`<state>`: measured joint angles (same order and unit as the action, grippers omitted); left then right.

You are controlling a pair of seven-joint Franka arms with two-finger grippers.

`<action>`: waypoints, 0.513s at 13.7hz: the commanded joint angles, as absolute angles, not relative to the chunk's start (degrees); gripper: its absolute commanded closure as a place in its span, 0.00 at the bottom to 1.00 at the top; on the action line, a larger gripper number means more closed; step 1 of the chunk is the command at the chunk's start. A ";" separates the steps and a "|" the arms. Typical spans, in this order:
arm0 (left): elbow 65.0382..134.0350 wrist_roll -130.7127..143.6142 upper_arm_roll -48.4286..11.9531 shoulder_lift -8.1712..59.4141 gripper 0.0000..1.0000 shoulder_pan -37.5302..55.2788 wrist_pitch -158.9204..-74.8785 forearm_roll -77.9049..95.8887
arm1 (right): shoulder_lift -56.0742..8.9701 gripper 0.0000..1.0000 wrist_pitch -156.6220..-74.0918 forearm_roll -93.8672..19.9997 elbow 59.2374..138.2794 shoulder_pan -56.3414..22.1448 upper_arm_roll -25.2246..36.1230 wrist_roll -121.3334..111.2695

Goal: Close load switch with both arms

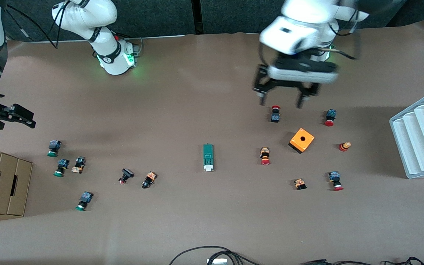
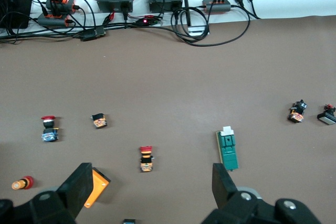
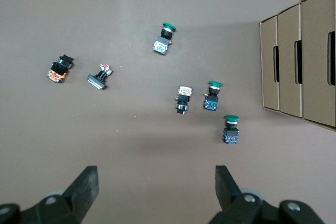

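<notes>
The load switch [image 1: 208, 157], a narrow dark-green block with a white end, lies flat near the middle of the table; its white end is the end nearer the front camera. In the left wrist view the load switch [image 2: 228, 149] lies ahead of one finger. My left gripper [image 1: 281, 102] hangs open and empty over a red-capped push button [image 1: 275, 113], toward the left arm's end of the table. In its wrist view the left gripper [image 2: 152, 182] holds nothing. My right gripper [image 1: 20, 117] hovers open at the right arm's end; the right gripper [image 3: 155, 182] shows bare table between its fingers.
An orange cube [image 1: 301, 140] with a hole sits near the left gripper. Several red-capped buttons lie around it, and several green-capped ones [image 1: 53, 148] lie at the right arm's end. Cardboard boxes [image 1: 2, 180] and a white stepped rack [image 1: 421, 140] stand at the table's two ends.
</notes>
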<state>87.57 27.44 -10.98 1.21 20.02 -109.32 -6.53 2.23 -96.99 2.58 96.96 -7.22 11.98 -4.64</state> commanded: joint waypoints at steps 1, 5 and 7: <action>88.24 18.05 -3.81 -0.09 0.00 19.95 -108.99 -0.72 | 1.67 0.01 -97.12 3.96 95.80 -7.47 12.04 -4.66; 90.87 13.89 1.32 0.61 0.00 14.71 -105.48 1.23 | 1.67 0.01 -97.12 3.96 95.80 -7.56 12.13 -4.66; 91.49 12.75 1.32 1.14 0.00 12.05 -103.98 1.23 | 1.67 0.01 -97.12 3.96 95.80 -7.56 12.04 -4.66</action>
<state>90.60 14.10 1.84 1.25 14.60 -105.37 0.13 2.21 -97.02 2.58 96.96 -7.24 11.93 -4.64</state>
